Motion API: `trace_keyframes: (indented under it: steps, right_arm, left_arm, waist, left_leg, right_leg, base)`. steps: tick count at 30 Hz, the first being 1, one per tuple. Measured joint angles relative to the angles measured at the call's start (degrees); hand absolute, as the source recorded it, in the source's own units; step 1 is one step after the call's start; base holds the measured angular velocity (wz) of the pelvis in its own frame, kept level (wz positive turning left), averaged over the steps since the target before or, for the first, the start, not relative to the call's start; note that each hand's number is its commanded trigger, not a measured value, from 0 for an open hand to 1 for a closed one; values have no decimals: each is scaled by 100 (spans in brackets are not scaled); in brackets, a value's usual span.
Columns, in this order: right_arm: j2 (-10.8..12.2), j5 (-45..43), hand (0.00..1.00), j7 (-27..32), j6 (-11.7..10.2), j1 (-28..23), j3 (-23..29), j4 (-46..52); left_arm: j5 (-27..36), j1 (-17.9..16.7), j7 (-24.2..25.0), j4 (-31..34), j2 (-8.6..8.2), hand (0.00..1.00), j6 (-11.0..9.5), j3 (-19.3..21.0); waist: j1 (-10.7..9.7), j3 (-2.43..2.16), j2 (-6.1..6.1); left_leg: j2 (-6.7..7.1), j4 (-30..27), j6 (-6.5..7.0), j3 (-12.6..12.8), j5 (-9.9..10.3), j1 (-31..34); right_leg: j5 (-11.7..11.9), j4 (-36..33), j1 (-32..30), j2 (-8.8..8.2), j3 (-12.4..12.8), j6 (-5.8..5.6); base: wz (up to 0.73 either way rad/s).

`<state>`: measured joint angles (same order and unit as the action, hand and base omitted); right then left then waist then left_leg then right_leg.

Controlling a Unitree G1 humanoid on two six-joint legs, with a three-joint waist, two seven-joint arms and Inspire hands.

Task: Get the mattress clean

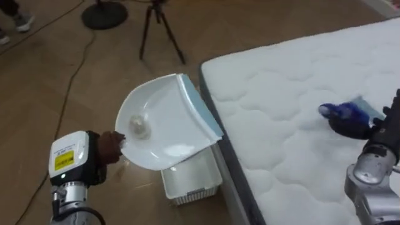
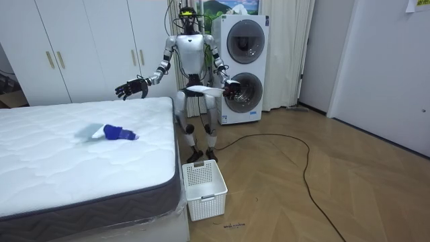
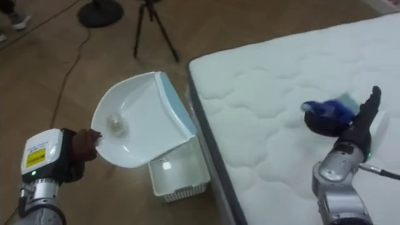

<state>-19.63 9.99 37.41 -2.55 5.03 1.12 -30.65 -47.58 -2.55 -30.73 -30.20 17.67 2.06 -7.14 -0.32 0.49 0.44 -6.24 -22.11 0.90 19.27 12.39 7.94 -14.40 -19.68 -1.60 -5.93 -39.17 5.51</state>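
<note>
My left robot hand (image 1: 111, 146) sits low on the left of the eye views, fingers curled tight around the rear edge of a white dustpan (image 1: 165, 112), which it holds tilted with the blue-edged lip towards the bed (image 3: 269, 87). A small pale crumpled scrap (image 1: 138, 126) lies inside the pan. From the head camera the pan overlaps a white slatted basket (image 1: 194, 181) on the floor against the bed's side. The room view corrects me there: the pan is up at waist height close to the robot's body, while the basket stands on the floor at the mattress corner, well ahead of the feet. My right robot hand (image 3: 361, 122) hangs over the mattress with fingers straight and spread, holding nothing. Just beside it in the eye views a blue thing (image 3: 328, 111) lies on the quilted top with something paler blue under it; I cannot tell what it is. The eye views give me a tripod (image 1: 159, 28) on the wooden floor beyond; the room view shows stacked washing machines (image 2: 243, 67) behind the robot.
</note>
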Motion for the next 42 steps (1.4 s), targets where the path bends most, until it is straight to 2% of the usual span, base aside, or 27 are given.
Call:
trace_keyframes:
  steps: [1, 2, 4, 6, 8, 10, 11, 14, 18, 20, 25, 28, 30, 31, 32, 34, 35, 37, 39, 42]
  right_arm:
    - [14, 2, 0, 28, 0, -120, -2, 2]
    - [15, -4, 0, 39, -1, -256, 14, 3]
    - [17, -15, 0, 51, -1, -367, 13, 4]
    - [36, -26, 0, 48, -1, -424, 13, 2]
    - [94, 24, 0, 38, -1, -435, 9, 2]
    - [150, 106, 0, 19, -1, -435, 7, 2]
    - [171, 106, 0, -29, -1, -438, 7, 1]
    - [226, 102, 0, -79, -2, -463, 8, -5]
    - [302, 94, 0, -96, -4, -518, 6, -8]
    - [407, 99, 0, -181, -7, -574, 6, -18]
    - [407, 99, 0, -384, -27, -628, 3, -18]
    - [406, 99, 0, -384, -75, -646, -4, -38]
    - [397, 93, 0, -386, -80, -685, -129, -74]
    - [395, 55, 0, -403, -119, -725, -225, -113]
    - [396, -104, 0, -455, -196, -715, -238, -230]
    - [393, -169, 0, -533, -288, -734, -245, -488]
    - [394, -168, 0, -564, -289, -775, -251, -613]
    - [394, -167, 0, -587, -297, -777, -276, -764]
    - [379, -168, 0, -621, -381, -713, -402, -974]
    - [364, -335, 0, -640, -414, -646, -508, -1167]
  left_arm:
    - [43, 0, 5, 0, -6, 100, -6, -3]
    - [27, -1, 7, 51, -13, 100, -27, 1]
    - [-20, -7, 7, 154, -10, 100, -78, 38]
    - [-24, -7, 7, 193, -10, 100, -117, 49]
    - [-20, -5, 7, 211, -10, 100, -123, 48]
    - [-19, -3, 7, 211, -17, 100, -133, 26]
    - [-21, -3, 7, 211, -18, 100, -167, 19]
    - [-47, -1, 7, 211, -16, 100, -221, 27]
    - [-75, 13, 17, 229, -14, 100, -301, 40]
    - [-49, 12, 90, 247, -14, 100, -332, 42]
    - [-45, 13, 237, 285, -14, 100, -366, 40]
    - [-40, 26, 241, 186, -12, 100, -360, 29]
    - [-46, 69, 241, 88, -12, 100, -359, 19]
    - [-90, 119, 243, -22, -14, 100, -359, 13]
    - [-172, 162, 243, -63, -10, 100, -330, 18]
    - [-195, 170, 241, -127, -8, 100, -318, 13]
    - [-195, 170, 240, -151, -7, 100, -317, 16]
    - [-194, 198, 224, -221, 0, 100, -317, 16]
    - [-146, 322, 205, -421, 70, 100, -342, -24]
    - [-126, 706, 205, -828, 330, 100, -394, -248]
  waist:
    - [-106, -1, 0]
    - [-136, -7, -3]
    - [-114, -11, 0]
    - [-92, -29, 22]
    - [-112, -70, 8]
    - [-146, -87, -10]
    - [-178, -89, -7]
    - [-218, -88, -10]
    - [-208, -76, -15]
    - [-209, -48, -52]
    - [-138, -28, -47]
    - [-153, 4, -36]
    - [-168, 37, -49]
    - [-166, 60, -37]
    - [-153, 100, 11]
    - [-119, 123, 32]
    - [-101, 127, 33]
    - [-107, 134, 60]
    - [-124, 140, 73]
    - [-225, 169, 196]
  left_leg:
    - [132, 120, 27, -228, -119, -6]
    - [188, 199, 28, -283, -200, -17]
    - [275, 297, 61, -359, -268, -26]
    - [345, 337, 98, -467, -305, -25]
    - [437, 415, 136, -572, -326, -50]
    - [503, 462, 165, -691, -339, -74]
    - [519, 456, 182, -763, -335, -77]
    - [552, 406, 200, -914, -332, -41]
    - [599, 329, 220, -1063, -319, 58]
    - [618, 303, 232, -1142, -306, 88]
    - [572, 16, 259, -1212, -284, 471]
    - [555, -194, 277, -1289, -253, 696]
    - [578, -403, 301, -1382, -205, 864]
    - [555, -635, 306, -1422, -119, 994]
    - [511, -932, 310, -1462, -1, 1168]
    - [521, -1185, 332, -1464, 107, 1326]
    - [557, -1259, 327, -1449, 147, 1398]
    - [621, -1271, 338, -1432, 128, 1497]
    - [665, -1223, 350, -1369, 66, 1591]
    - [702, -1175, 408, -1314, -40, 1815]
  right_leg:
    - [20, 6, 21, 20, 330, -46]
    - [19, 11, 21, 36, 665, -100]
    - [20, 36, 14, 54, 947, -151]
    - [49, 118, 69, 90, 1104, -208]
    - [80, 178, 135, 125, 1402, -283]
    - [97, 211, 182, 143, 1639, -340]
    - [120, 208, 179, 166, 1849, -381]
    - [156, 202, 182, 208, 2165, -441]
    - [144, 227, 206, 214, 2187, -462]
    - [130, 309, 269, 230, 2204, -484]
    - [110, 256, 17, 296, 2266, -488]
    - [80, 65, -174, 310, 2241, -473]
    - [-41, -197, -313, 293, 2224, -471]
    - [-135, -387, -427, 298, 2286, -462]
    - [-239, -602, -587, 304, 2378, -453]
    - [-438, -970, -823, 275, 2516, -467]
    - [-550, -1178, -957, 209, 2540, -482]
    - [-605, -1371, -1152, 141, 2596, -494]
    - [-625, -1520, -1354, 73, 2672, -496]
    - [-630, -1651, -1660, -5, 2683, -490]
  base:
    - [131]
    - [124]
    - [76]
    - [45]
    - [30]
    - [34]
    - [36]
    - [29]
    - [24]
    - [19]
    - [7]
    - [11]
    - [24]
    - [13]
    - [6]
    - [2]
    - [0]
    - [-5]
    - [-10]
    - [0]
